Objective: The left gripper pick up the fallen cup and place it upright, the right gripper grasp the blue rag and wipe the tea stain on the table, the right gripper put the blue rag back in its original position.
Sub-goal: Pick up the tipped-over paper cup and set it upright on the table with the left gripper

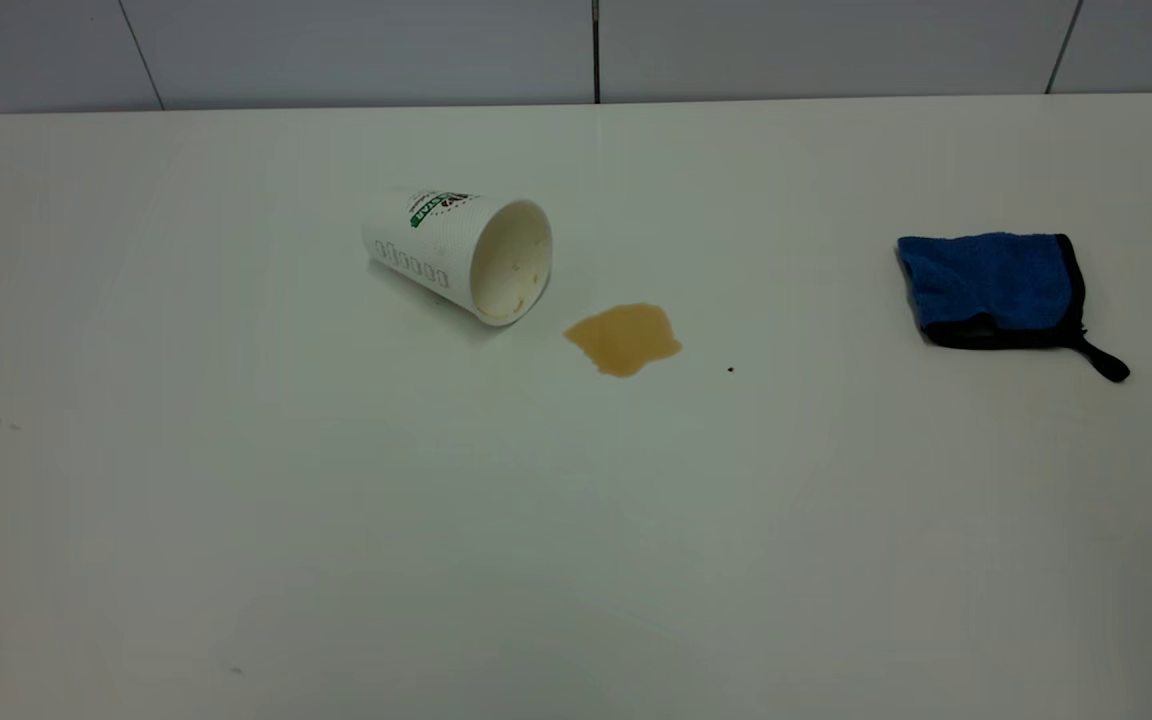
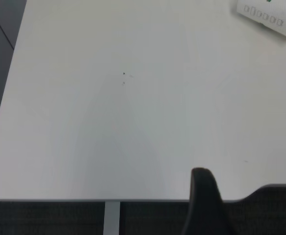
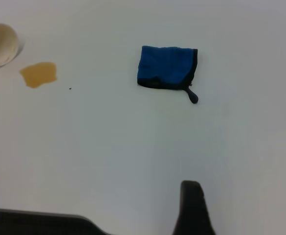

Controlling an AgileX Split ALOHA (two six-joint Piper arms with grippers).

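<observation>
On the desk [image 1: 236, 500] in the exterior view, neither pincer shows. The cup [image 1: 456, 255] lies tipped, mouth toward the stain [image 1: 624, 338]; the rag [image 1: 996, 288] sits well apart.

Left wrist view: one finger [image 2: 204, 203] of the left pincer shows, its gap untellable; the cup [image 2: 267, 17] lies far ahead. It looks light and crushable, so grip its wall gently.

Right wrist view: one right pincer finger [image 3: 191, 208] shows, spread unknown; the soft rag [image 3: 167, 67] lies ahead, unobstructed; pinch its middle.

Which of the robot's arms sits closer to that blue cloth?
Right. The folded blue terry rag lies before the right gripper; the left gripper sees only the white paper cup.
</observation>
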